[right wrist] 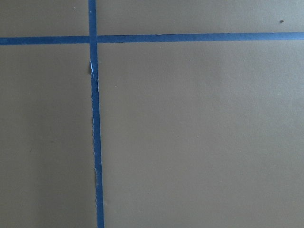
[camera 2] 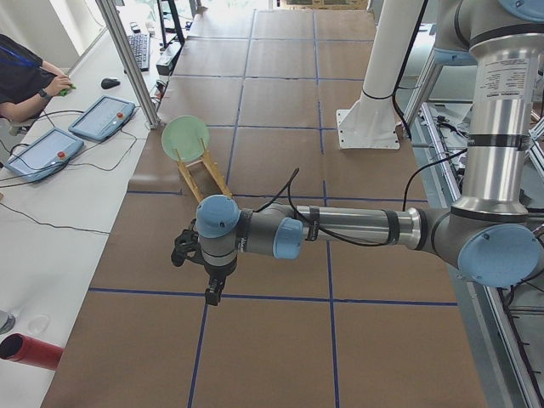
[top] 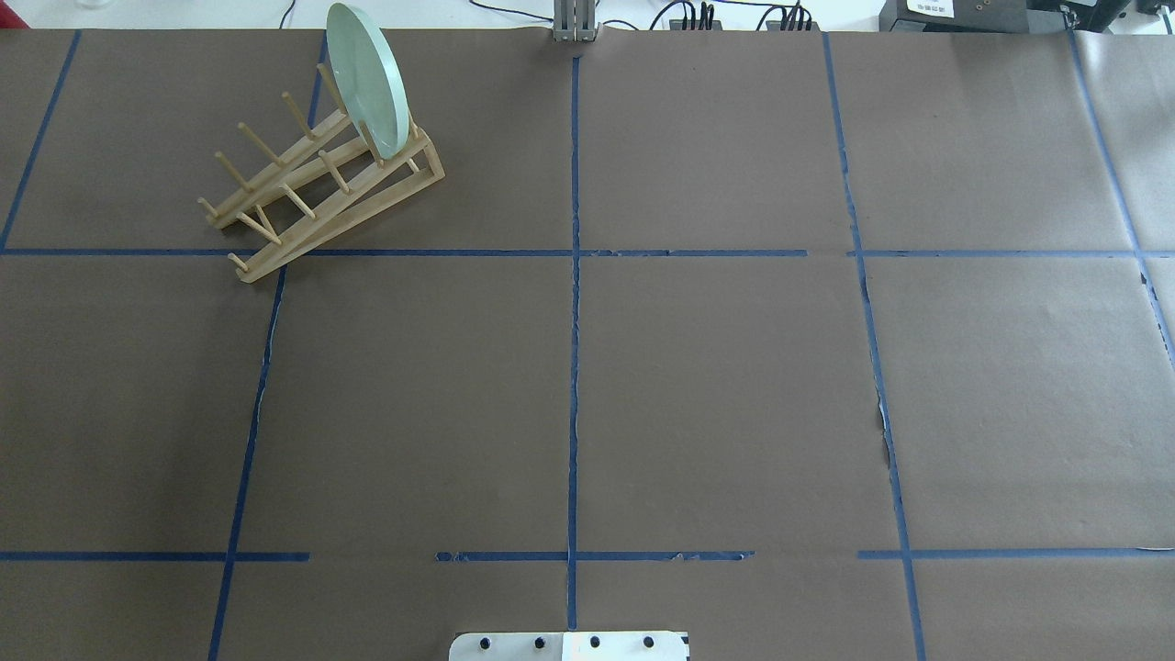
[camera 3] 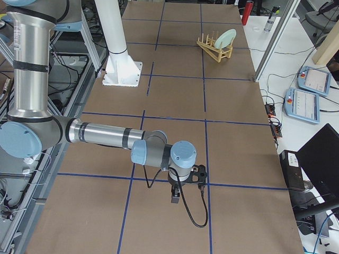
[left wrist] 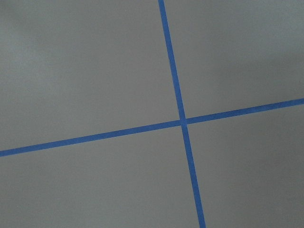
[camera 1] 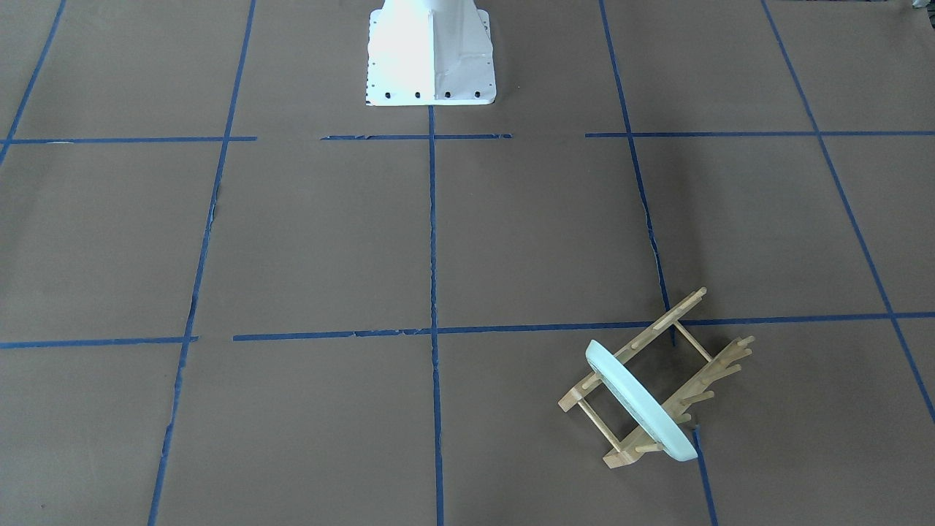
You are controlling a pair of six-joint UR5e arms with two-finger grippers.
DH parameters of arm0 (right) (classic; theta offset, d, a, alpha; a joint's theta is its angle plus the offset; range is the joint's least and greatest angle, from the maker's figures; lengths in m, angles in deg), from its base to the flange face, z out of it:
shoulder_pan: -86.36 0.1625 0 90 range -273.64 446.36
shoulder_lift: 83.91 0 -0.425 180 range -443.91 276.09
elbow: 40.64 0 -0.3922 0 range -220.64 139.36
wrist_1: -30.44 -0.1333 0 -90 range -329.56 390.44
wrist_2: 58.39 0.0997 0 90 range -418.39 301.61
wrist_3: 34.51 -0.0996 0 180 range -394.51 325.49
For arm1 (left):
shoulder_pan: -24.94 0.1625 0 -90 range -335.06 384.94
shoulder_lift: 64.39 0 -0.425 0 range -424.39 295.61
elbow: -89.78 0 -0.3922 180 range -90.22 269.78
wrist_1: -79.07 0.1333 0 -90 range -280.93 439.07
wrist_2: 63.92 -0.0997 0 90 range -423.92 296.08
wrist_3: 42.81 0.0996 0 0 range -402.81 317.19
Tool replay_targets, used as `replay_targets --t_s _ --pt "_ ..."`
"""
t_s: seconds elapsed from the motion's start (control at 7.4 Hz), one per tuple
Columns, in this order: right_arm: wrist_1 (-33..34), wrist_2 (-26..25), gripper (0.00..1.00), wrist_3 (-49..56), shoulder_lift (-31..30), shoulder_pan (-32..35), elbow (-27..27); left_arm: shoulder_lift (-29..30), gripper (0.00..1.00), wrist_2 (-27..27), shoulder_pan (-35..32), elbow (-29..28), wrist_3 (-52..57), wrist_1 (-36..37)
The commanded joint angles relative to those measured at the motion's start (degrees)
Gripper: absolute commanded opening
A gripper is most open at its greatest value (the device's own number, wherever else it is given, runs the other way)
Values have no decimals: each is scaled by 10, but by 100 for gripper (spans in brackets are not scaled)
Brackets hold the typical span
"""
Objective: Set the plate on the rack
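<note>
At the far left of the surface (top: 716,386), as the overhead view is showing it, the rack (top: 367,197) is sitting at a slant across a crossing of blue tape lines (top: 574,367). The plate (top: 367,78) is standing on edge in the rack, between the pegs at the end farthest from the robot, and it is leaning slightly. In the front-facing view the plate (camera 1: 639,402) is lying across both rails of the rack (camera 1: 661,321), with its rim overhanging the nearer rail. Nothing is touching the plate or the rack.

Both arms are hanging well apart from the rack, outside the overhead and front-facing views. The left arm (camera 2: 348,225) is reaching out level over the surface in the left side view, its wrist pointing down, with the plate (camera 2: 185,138) and rack (camera 2: 200,174) beyond it. The right arm (camera 3: 106,132) is doing the same in the right side view, far from the plate (camera 3: 226,38) and rack (camera 3: 212,50).

The left jaws and the right jaws are wide open, and neither pair is appearing to carry anything. The 2 wrist cameras are showing only brown paper and crossing tape.

The white robot base (camera 1: 431,58) is standing at the middle of the robot's side of the surface. An operator (camera 2: 25,76) is sitting beside 2 control tablets (camera 2: 102,117)
</note>
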Motion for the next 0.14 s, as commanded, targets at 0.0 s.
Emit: replay_targets --t_s 0.0 --pt "0 0 100 0 0 -1 0 0 100 0 0 2 2 0"
